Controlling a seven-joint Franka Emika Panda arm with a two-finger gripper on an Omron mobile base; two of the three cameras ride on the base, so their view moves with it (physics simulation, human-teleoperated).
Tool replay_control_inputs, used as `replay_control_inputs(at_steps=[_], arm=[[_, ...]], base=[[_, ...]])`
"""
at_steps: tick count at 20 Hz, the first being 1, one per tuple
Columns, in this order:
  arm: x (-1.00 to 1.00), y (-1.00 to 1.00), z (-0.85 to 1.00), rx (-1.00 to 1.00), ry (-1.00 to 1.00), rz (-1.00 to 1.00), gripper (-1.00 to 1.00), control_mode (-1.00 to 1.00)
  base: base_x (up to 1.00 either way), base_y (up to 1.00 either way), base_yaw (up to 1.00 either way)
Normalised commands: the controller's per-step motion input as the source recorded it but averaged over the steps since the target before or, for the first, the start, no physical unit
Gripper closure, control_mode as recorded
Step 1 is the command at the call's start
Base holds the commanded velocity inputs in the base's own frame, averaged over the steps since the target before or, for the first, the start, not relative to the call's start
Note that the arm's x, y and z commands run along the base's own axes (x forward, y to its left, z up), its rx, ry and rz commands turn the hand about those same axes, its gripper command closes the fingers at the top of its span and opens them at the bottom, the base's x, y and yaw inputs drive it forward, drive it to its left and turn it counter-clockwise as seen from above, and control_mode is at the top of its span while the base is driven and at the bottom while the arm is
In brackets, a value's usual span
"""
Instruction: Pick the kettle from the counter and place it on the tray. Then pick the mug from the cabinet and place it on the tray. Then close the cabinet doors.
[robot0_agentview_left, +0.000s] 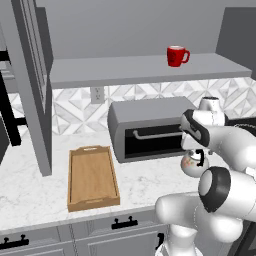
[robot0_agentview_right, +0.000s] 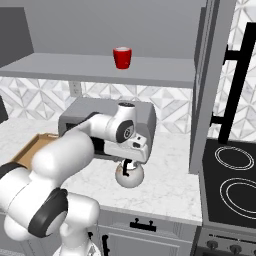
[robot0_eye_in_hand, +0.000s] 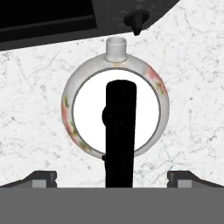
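The gripper (robot0_eye_in_hand: 112, 177) hangs straight above the kettle (robot0_eye_in_hand: 115, 111), jaws spread wide, one fingertip (robot0_eye_in_hand: 43, 177) on each side of the black arched handle (robot0_eye_in_hand: 120, 131) with clear space between; nothing is held. In the hand view the handle runs up the middle, crossing the white lid, and the short spout points toward the toaster oven (robot0_agentview_left: 150, 127). Small pink flowers mark the kettle's round body. From the right base view the gripper (robot0_agentview_right: 131, 161) sits just over the kettle (robot0_agentview_right: 130, 176), which stands on the counter (robot0_agentview_right: 170, 185) in front of the oven's dark glass door. The wooden tray (robot0_agentview_left: 92, 178) lies well apart on the counter, to the oven's left. The red mug (robot0_agentview_left: 176, 56) stands upright on the cabinet (robot0_agentview_left: 145, 70) shelf above the oven. One cabinet door (robot0_agentview_left: 30, 85) stands open at the left, another (robot0_agentview_right: 207, 80) open at the right beside the stovetop (robot0_agentview_right: 232, 185).
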Motion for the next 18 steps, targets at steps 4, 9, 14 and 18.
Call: replay_control_inputs(at_steps=[4, 9, 14, 18], arm=[[0.07, -0.04, -0.07, 0.00, 0.00, 0.00, -1.00, -1.00], [0.00, -0.04, -0.10, 0.00, 0.00, 0.00, -1.00, -1.00], [0.00, 0.00, -0.15, 0.00, 0.00, 0.00, 1.00, -1.00], [0.00, 0.00, -0.14, 0.00, 0.00, 0.00, 1.00, -1.00]], base=[[0.00, 0.00, 0.00], [0.00, 0.00, 0.00], [0.00, 0.00, 0.00], [0.00, 0.00, 0.00]])
